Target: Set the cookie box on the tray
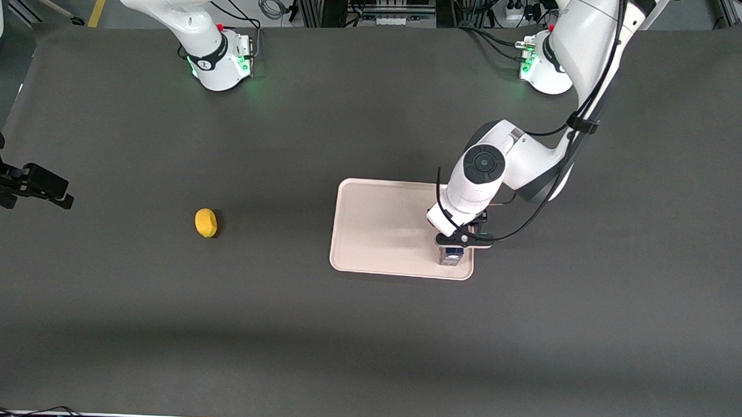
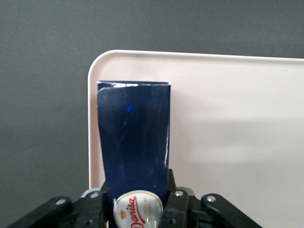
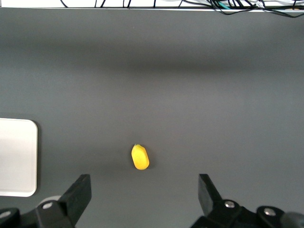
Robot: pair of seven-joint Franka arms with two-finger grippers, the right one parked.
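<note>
Left wrist view is showing the fingers (image 2: pixel 176 202) pinching the cookie box (image 2: pixel 133 137), which is standing at a corner of the tray (image 2: pixel 237 133). A yellow lump (image 1: pixel 206 222) is lying on the desk (image 1: pixel 366 332) toward the parked arm's end.

Legible text: "Danisa" in red script on the round white logo (image 2: pixel 134 212) of the cookie box (image 2: pixel 134 142), which sits between the fingers of the gripper (image 2: pixel 135 209). No other readable text.
</note>
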